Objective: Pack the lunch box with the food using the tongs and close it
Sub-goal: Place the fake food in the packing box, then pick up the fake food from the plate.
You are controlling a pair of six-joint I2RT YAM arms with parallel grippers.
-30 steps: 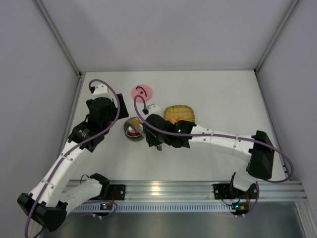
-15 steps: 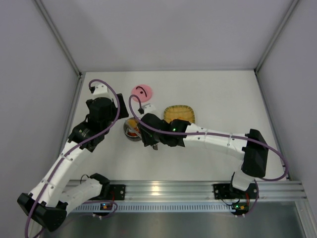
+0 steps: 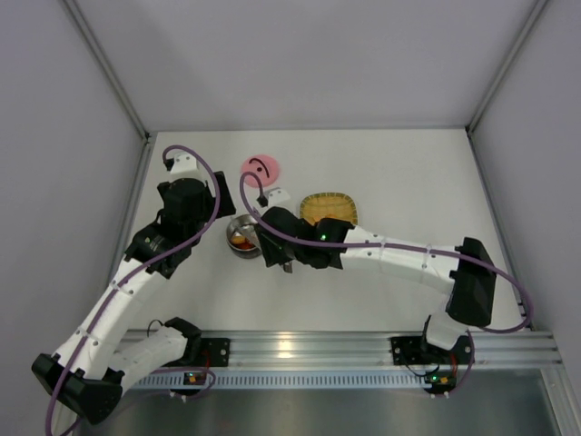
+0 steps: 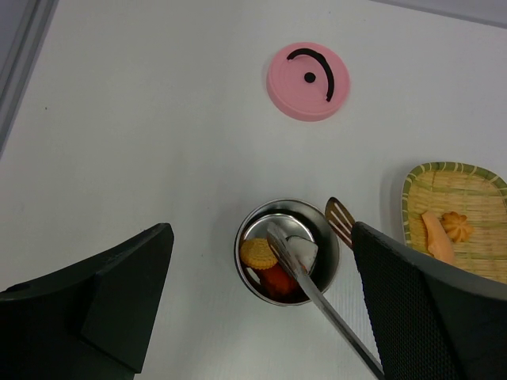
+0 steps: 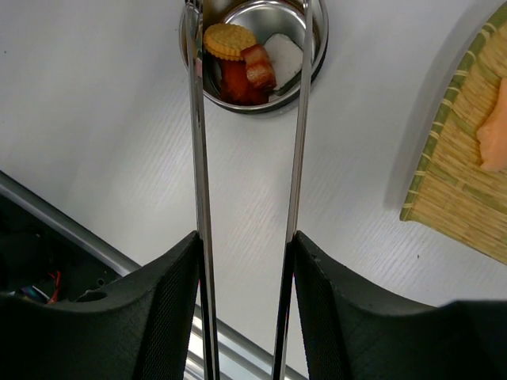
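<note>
Looking through the right wrist camera, you see the right gripper (image 5: 245,237) clamped on the tongs (image 5: 200,142), their arms partly apart with nothing between, tips over the lunch box (image 5: 265,16) holding the food (image 5: 245,59). Your left wrist view adds what that one misses: the pink lid (image 4: 309,81) lying flat, far of the box.

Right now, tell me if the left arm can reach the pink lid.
Probably yes: the pink lid lies uncovered beyond the lunch box, the left gripper is open and empty, and the tongs cross only the box.
</note>
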